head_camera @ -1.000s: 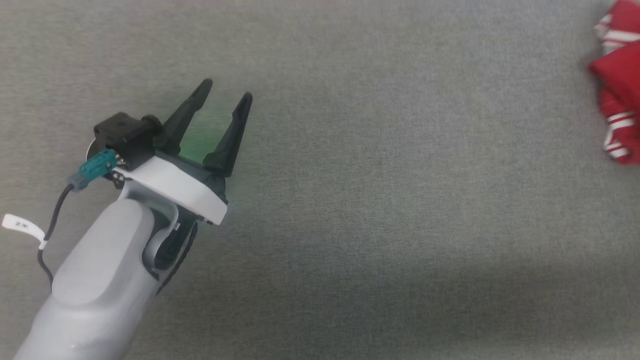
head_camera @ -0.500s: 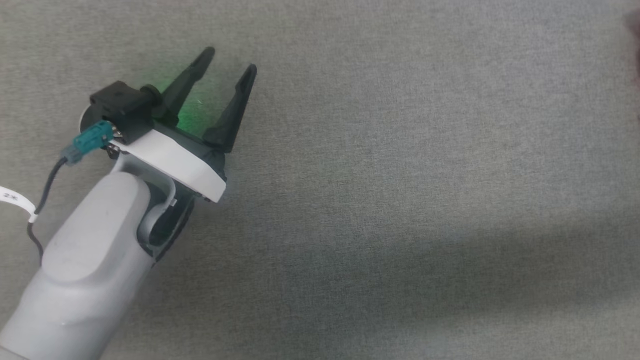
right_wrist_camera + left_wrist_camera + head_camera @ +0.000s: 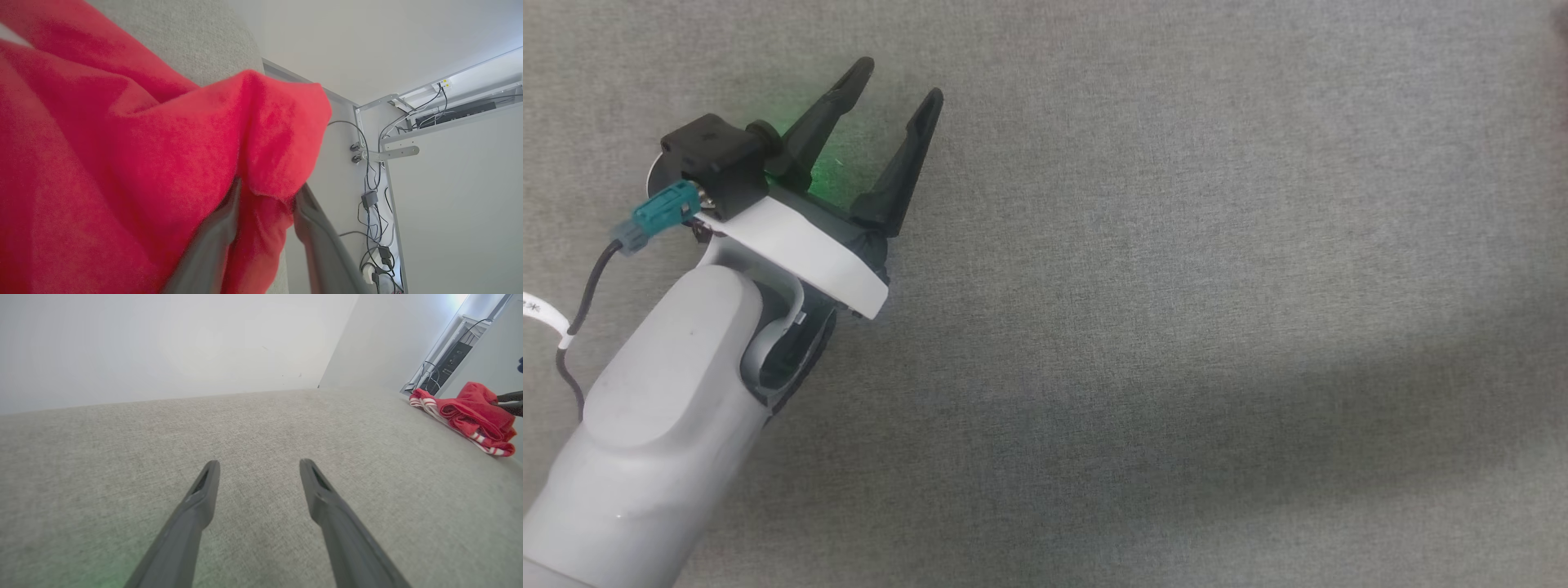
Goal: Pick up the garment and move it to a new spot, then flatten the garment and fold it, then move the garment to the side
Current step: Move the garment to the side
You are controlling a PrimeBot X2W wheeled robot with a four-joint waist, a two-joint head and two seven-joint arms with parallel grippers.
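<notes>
Bunched garment (image 3: 470,414) lengthwise along grey surface (image 3: 245,428) edge

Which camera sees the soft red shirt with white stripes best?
The left wrist view: the crumpled red shirt with white stripes lies on the grey fabric surface, far right, outline clear. The right wrist view is too close: bunched red cloth, no outline.

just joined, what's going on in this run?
The right gripper has a fold of the red garment between its fingers. The garment is bunched near the edge of the gray fabric surface. Whether the gripper is gripping or letting go is unclear. The left gripper hovers open over bare surface, holding nothing.
</notes>
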